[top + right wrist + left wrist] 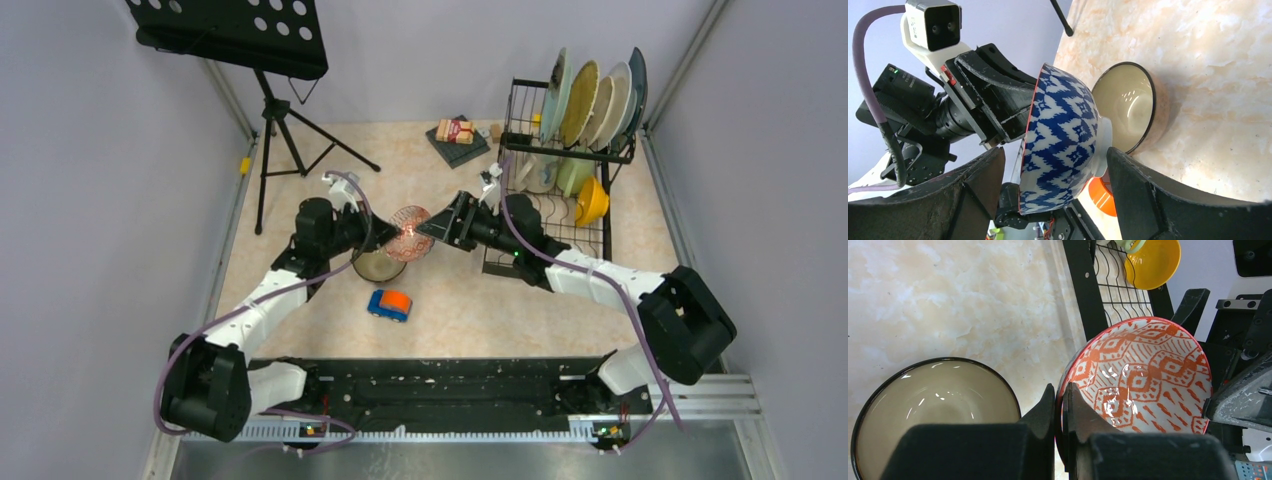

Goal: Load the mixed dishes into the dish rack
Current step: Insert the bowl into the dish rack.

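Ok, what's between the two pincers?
A round glossy bowl, orange pattern inside, blue outside; left pincer grips its rim, open right pincer straddles it. Right wrist view shows this.

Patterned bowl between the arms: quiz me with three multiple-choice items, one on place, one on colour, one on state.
1. Where is the yellow bowl?
A: left of the dish rack
B: inside the dish rack
C: in front of the dish rack

2. What colour is the pattern on the outside of the patterned bowl?
A: green on white
B: plain black
C: blue on white

3. Which tool grips the patterned bowl?
A: the left tool, pinching its rim
B: the right tool
C: neither

Key:
1. B, it sits among the rack's wires.
2. C, the right wrist view shows a blue pattern on white.
3. A, the left fingers are closed on the rim, and the right tool stands open around the bowl.
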You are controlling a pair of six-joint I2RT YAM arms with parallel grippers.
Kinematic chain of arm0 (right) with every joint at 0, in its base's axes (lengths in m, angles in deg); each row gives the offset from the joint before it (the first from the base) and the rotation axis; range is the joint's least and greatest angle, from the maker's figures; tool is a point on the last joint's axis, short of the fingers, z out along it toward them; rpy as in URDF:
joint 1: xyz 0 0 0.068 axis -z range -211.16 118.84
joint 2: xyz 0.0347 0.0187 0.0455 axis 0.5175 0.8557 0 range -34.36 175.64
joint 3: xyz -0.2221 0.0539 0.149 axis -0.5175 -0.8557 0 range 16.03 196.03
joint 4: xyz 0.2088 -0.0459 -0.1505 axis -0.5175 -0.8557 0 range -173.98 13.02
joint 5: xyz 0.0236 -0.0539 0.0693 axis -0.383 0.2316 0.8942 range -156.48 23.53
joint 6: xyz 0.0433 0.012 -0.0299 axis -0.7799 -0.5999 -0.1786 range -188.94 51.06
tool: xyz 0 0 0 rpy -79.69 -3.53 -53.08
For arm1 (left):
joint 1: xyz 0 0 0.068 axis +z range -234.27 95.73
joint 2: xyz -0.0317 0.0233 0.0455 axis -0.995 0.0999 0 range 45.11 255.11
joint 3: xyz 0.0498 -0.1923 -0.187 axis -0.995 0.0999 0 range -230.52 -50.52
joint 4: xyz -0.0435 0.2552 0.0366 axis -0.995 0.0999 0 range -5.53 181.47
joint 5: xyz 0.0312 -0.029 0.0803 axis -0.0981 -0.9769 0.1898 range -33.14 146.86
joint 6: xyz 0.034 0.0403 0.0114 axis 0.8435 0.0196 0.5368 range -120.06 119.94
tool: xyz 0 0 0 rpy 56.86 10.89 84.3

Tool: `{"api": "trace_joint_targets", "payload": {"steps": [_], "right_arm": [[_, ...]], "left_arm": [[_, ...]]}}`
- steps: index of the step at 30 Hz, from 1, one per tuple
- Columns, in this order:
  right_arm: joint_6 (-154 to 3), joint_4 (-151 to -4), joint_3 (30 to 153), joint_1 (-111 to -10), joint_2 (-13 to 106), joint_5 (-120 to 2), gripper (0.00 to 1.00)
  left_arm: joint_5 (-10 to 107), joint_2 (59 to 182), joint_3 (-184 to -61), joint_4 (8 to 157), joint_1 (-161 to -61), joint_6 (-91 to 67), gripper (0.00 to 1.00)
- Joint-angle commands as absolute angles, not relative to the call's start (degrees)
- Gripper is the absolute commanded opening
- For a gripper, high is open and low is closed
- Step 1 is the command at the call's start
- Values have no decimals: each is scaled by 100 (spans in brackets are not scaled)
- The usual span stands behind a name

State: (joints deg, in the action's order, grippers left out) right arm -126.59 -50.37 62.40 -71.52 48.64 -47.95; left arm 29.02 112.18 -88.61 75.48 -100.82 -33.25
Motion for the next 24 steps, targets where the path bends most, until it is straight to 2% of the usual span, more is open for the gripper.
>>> {"api": "trace_joint_targets", "payload": {"steps": [1,10,15,24], "right_arm": [[-12668,-4842,6218,-7186,4869,-4749,77],[-12702,-4444,5784,-7184,4519,-5188,81],[-12709,-4370,5892,-7186,4664,-4917,82],[-13166,-3564,5787,-7180,4910,-4554,73]], "left_arm": [[2739,10889,-8908,6905,-10105,-3338,0],[2763,10892,-8942,6924,-10105,-3317,0],[2679,10913,-8930,6792,-10105,-3394,0],[2676,10865,-8839,6725,-10105,-3425,0]]}}
